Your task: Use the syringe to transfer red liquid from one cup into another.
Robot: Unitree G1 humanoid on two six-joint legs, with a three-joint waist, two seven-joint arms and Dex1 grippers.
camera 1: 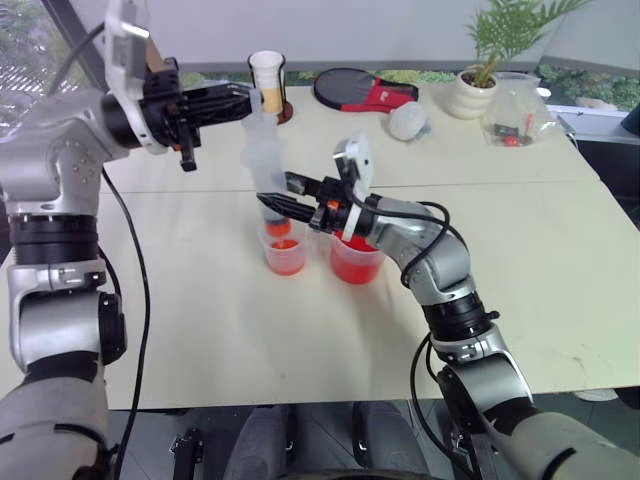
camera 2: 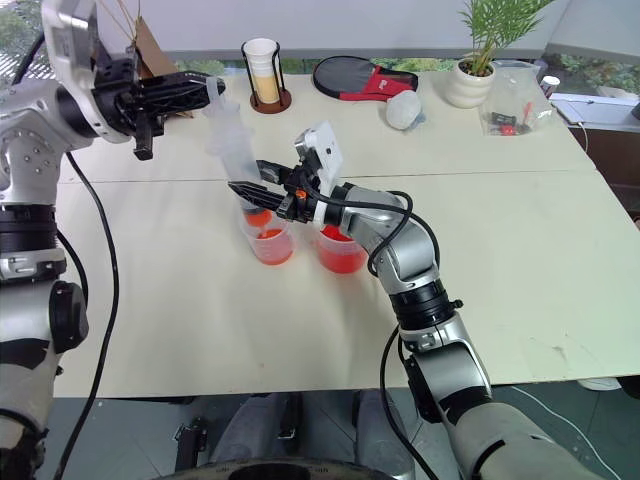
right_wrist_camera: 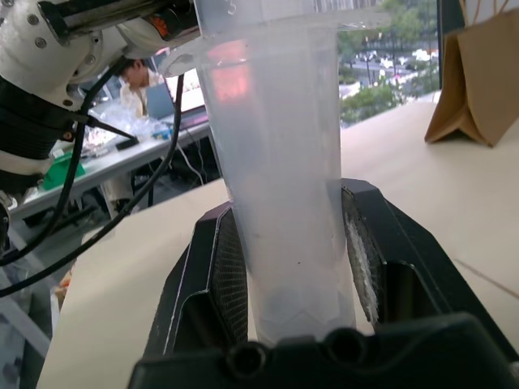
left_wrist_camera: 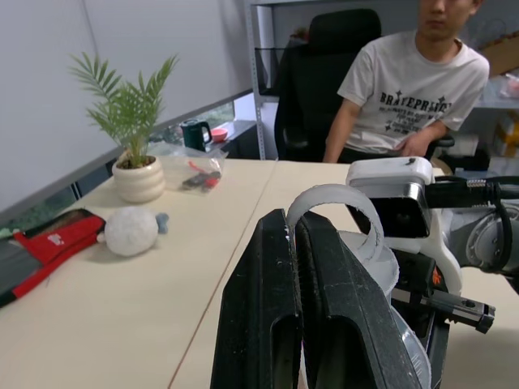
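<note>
Right wrist view shows the right pincer pinching the syringe barrel; left pincer pressed together at its top.

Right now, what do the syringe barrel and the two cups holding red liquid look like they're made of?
Thick frosted translucent syringe barrel: looks like matte plastic; light passes through it, cloudy. Larger clear beaker with red liquid and smaller clear cup with red liquid: likely thin glossy plastic; the liquid shows through their walls. Glass can't be ruled out by look alone.

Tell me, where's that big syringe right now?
The syringe stands upright over the smaller cup, mid-table, beside the bigger cup.
</note>
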